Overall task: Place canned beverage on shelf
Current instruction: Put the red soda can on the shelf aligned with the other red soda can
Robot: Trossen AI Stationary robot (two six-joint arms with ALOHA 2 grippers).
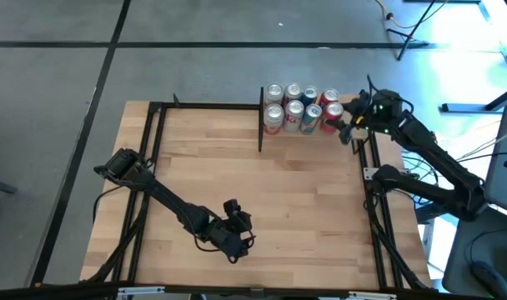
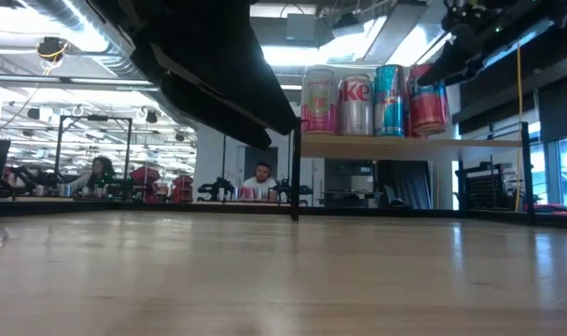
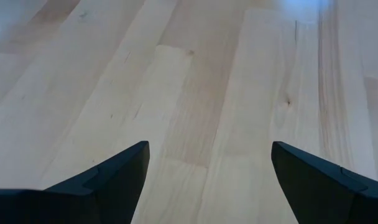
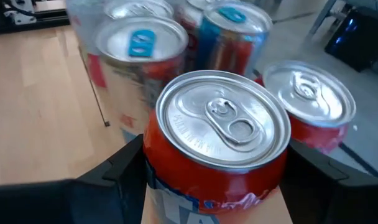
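- Red aluminium can with a silver pull-tab lid (image 4: 217, 143) fills the right wrist view, clamped between the two dark fingers of the right hand (image 1: 343, 127), which presses on its sides just below the rim.
- From above, that hand sits at the right edge of the small raised light-wood shelf on thin black posts (image 2: 409, 145), at the far right corner of the butcher-block table (image 1: 237, 183).
- Other upright cans crowd the shelf: a pink one (image 2: 319, 101), a silver one (image 2: 355, 105) and a blue one (image 2: 390, 100).
- I judge the can rigid only if full; its thin, smooth wall would dent under a hard squeeze and slip under a weak one, so a mid-body grip across the width suits it.
- Left hand (image 1: 234, 230) waits low near the front of the table, fingers spread wide, empty.
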